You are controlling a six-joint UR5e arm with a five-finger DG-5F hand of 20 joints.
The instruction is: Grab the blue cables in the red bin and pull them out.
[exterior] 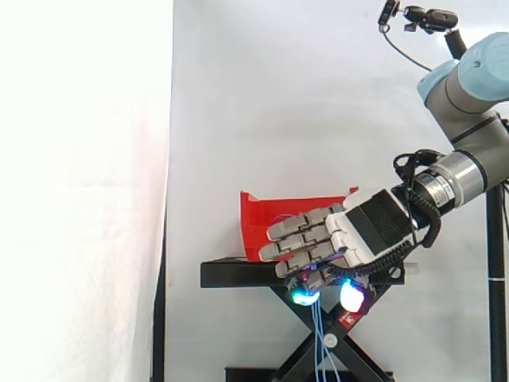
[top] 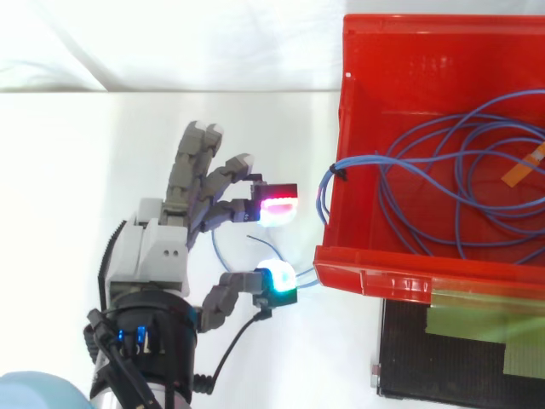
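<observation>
Thin blue cables [top: 362, 159] coil in the red bin [top: 375, 268] (strands spill over rim).

Bin [top: 375, 273] on stand [exterior: 231, 274], hand [top: 157, 247] outside its wall

I saw the bin sitting on the stand, with the cables [top: 460, 170] coiled inside it. Some strands crossed the wall nearest the hand and hung down below the hand. The hand was just outside that wall.

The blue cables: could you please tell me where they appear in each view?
Side view: the blue cables hang below the hand, before the black stand.
Top view: coiled in the red bin at right, a bundle crossing its left wall.
Shared landmark: the red bin.
</observation>
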